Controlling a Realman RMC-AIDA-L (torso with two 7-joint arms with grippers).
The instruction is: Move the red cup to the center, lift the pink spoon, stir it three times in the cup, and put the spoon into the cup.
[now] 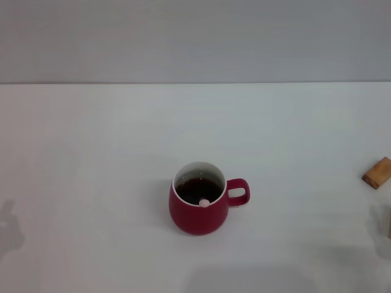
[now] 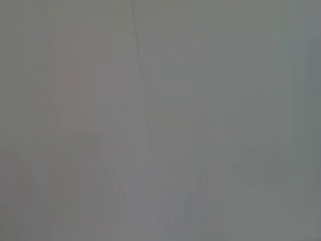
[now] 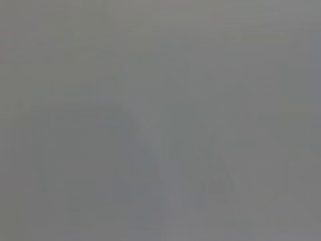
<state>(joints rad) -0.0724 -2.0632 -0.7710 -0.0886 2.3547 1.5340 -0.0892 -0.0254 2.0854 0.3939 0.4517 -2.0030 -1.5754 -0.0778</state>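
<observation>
Red cup (image 1: 199, 207): stands upright on the white table (image 1: 91, 183), near the middle of the scene and toward the near edge, its loop handle pointing right.
Jaws: neither gripper shows in any view, and both wrist views give only a blank grey field, so whether either pair is spread or pressed together cannot be told.
Arms: out of the head view; faint shadows lie on the table at the near left and near right edges, apart from the cup.
Pink spoon (image 1: 204, 202): only its rounded pink tip shows, resting against the near inner rim of the cup; the rest is down inside, lost in the dark interior.
Cup contents: the inside looks dark; whether that is liquid or shadow is unclear.
Task state: judged from this layout, the spoon sits in the cup and the cup is central, so little or nothing seems left.
Risk, spoon: the tip leans on the rim, so a knock to the cup could tip the spoon out.
Risk, cup: an arm swinging back in low from either side could clip the handle and shove or spill the cup.
Wooden block (image 1: 377, 173): tan, at the far right edge, well apart from the cup and no hazard.
</observation>
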